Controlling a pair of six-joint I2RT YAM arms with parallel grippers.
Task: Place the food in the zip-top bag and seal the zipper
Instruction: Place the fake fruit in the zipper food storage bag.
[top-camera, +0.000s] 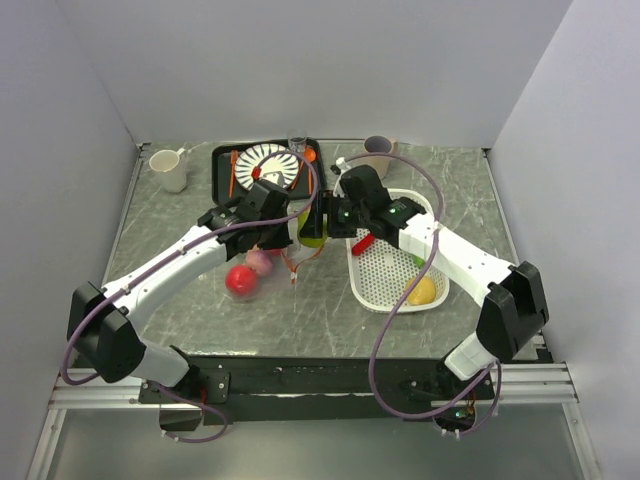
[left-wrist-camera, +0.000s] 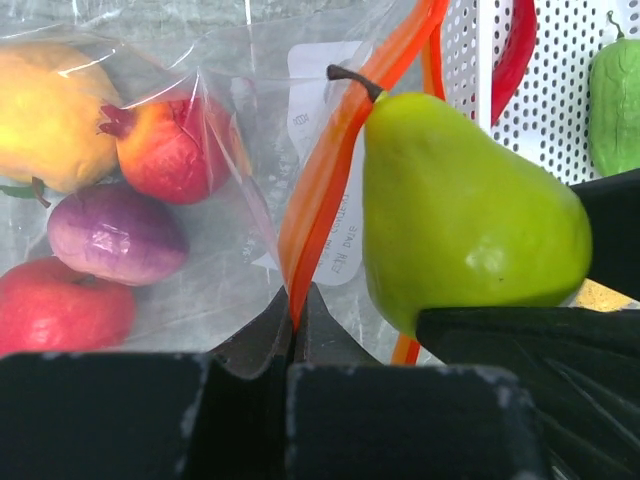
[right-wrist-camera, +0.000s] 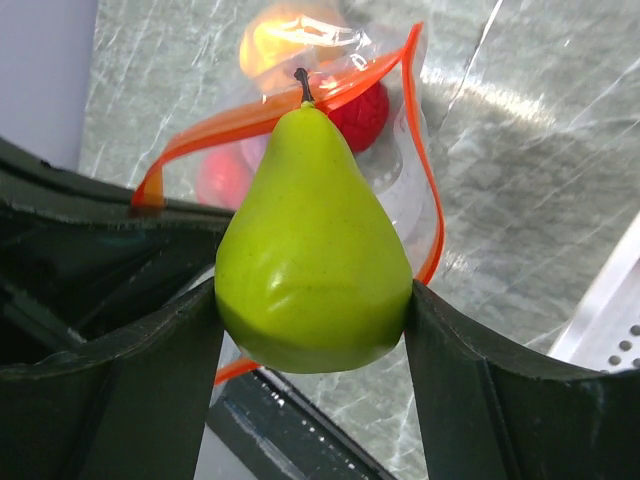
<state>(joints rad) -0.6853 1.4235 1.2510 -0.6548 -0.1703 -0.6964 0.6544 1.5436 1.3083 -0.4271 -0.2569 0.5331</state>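
Green and glossy, a pear (right-wrist-camera: 312, 250) is grasped at its broad end between the fingers of the right claw (right-wrist-camera: 312, 325). Its stem is at the mouth of the bag (left-wrist-camera: 220, 120), which is near the middle of the desk (top-camera: 300, 315), just left of the basket (top-camera: 385, 275). The left claw (left-wrist-camera: 298, 335) is clenched on the orange zipper (left-wrist-camera: 322, 190), pinching the strip between closed tips. A white label (left-wrist-camera: 345, 245) on the bag carries small print, too faint to read.

The left wrist view gives the clearest look inside the bag: a yellow fruit (left-wrist-camera: 50, 120), a pomegranate (left-wrist-camera: 170, 150), a purple onion (left-wrist-camera: 115, 235) and a red apple (left-wrist-camera: 60, 305). It also catches a red chili (left-wrist-camera: 515, 55) and a green vegetable (left-wrist-camera: 615, 100) in the basket. The right wrist view alone shows the zipper curving open in a loop behind the pear. Only the top view takes in all of a yellow piece (top-camera: 425, 291) at the basket's near end, and mugs (top-camera: 170, 170) and a black tray (top-camera: 220, 175) with a plate (top-camera: 268, 160) along the desk's far edge.
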